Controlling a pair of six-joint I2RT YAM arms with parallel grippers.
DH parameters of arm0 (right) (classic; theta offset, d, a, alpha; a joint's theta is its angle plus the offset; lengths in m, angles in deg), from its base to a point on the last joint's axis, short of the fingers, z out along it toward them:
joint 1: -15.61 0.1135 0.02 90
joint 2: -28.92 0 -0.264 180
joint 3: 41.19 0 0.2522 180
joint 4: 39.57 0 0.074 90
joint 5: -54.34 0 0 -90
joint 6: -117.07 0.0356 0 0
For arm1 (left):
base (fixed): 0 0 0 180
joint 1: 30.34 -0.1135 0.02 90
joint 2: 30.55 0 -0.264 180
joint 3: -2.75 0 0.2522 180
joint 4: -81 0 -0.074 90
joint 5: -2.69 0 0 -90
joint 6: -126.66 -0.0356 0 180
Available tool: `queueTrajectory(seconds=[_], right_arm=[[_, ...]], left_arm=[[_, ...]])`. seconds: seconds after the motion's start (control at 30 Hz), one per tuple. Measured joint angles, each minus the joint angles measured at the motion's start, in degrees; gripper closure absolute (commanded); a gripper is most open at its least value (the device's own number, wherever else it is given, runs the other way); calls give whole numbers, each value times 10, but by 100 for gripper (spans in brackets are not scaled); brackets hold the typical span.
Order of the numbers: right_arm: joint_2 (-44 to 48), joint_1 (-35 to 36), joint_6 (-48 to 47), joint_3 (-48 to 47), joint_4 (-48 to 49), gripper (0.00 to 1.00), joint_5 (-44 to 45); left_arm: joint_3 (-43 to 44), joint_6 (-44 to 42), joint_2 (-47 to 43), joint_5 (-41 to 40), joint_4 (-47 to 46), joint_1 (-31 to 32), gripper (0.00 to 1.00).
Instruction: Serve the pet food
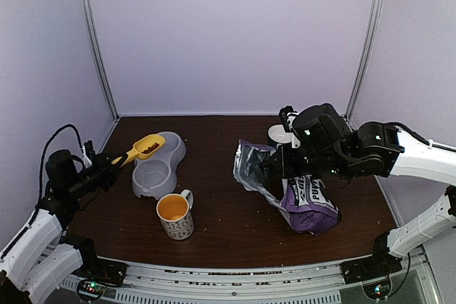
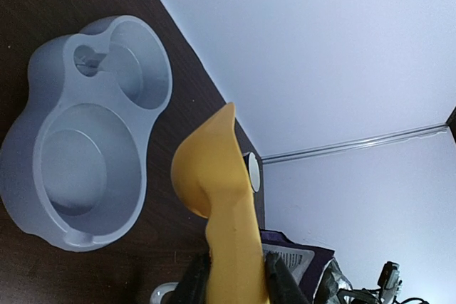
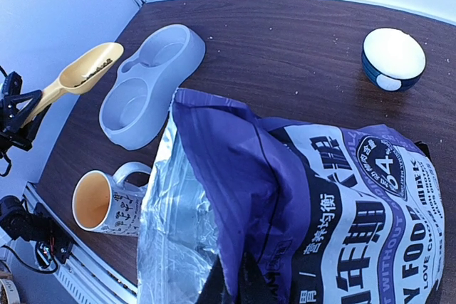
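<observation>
L gripper (image 2: 235, 284) clamps yellow scoop (image 2: 214, 183): centre over grey double bowl (image 2: 20, 176), tip slow so kibble (image 1: 149, 149) lands inside; R gripper (image 1: 275, 164) pinches purple food bag (image 1: 311, 206).

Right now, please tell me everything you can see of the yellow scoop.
The yellow scoop looks like smooth plastic: a deep rounded head with a broad, rounded tip and a flat handle. The left hand clamps the handle. It is held off the table, open side up, with a few brown kibble pellets inside. Its head sits by the far compartment of the grey double bowl; I see no contact.
</observation>
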Motion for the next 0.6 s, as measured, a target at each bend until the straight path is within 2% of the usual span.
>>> queueTrajectory(seconds=[0.27,0.6], right_arm=[[7,-3,0,0,-4,100,4],[7,-3,0,1,-4,100,5]], left_arm=[[-4,-4,27,-21,2,-15,100],[8,-34,131,-31,-3,-37,100]])
